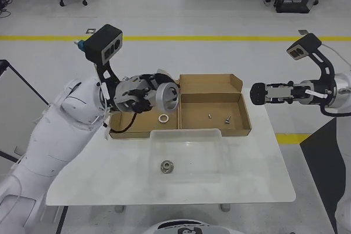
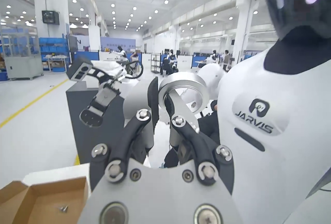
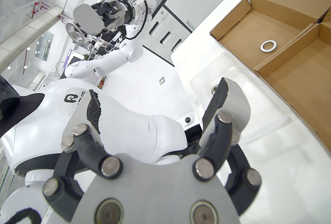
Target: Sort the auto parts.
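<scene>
Left gripper [image 2: 160, 99] pinches 1 wide, shiny silver ring [image 2: 186, 78], seemingly holed in its wall; right gripper [image 3: 158, 91] spread.

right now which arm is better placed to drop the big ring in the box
Left. The left gripper holds the big ring over the box; the right gripper is open and empty.
</scene>
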`<control>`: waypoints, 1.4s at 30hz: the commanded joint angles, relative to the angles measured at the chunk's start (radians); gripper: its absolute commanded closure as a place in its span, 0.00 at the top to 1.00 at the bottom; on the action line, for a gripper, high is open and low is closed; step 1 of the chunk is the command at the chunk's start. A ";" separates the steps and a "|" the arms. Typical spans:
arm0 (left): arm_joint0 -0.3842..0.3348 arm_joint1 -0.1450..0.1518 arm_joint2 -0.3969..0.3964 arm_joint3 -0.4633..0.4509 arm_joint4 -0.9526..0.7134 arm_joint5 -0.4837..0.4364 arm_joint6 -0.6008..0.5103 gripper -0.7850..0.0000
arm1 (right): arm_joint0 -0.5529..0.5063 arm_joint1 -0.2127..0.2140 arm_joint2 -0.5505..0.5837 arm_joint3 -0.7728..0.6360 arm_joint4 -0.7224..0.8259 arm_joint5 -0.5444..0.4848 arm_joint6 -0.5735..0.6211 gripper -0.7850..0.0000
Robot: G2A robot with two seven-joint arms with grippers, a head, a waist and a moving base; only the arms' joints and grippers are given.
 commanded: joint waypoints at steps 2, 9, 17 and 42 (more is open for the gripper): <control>0.020 -0.011 -0.037 -0.022 -0.079 0.000 -0.009 0.00 | 0.000 0.000 0.000 0.000 0.000 0.000 0.000 1.00; 0.081 -0.053 -0.138 -0.052 -0.307 0.000 -0.146 0.00 | 0.000 0.000 0.000 0.000 0.000 0.000 0.000 1.00; 0.121 -0.096 -0.208 -0.016 -0.278 0.000 -0.295 0.00 | 0.000 0.000 0.000 0.000 0.000 0.000 0.000 1.00; 0.161 -0.146 -0.267 -0.070 -0.397 0.000 -0.295 0.00 | 0.000 0.000 0.000 0.000 0.000 0.000 0.000 1.00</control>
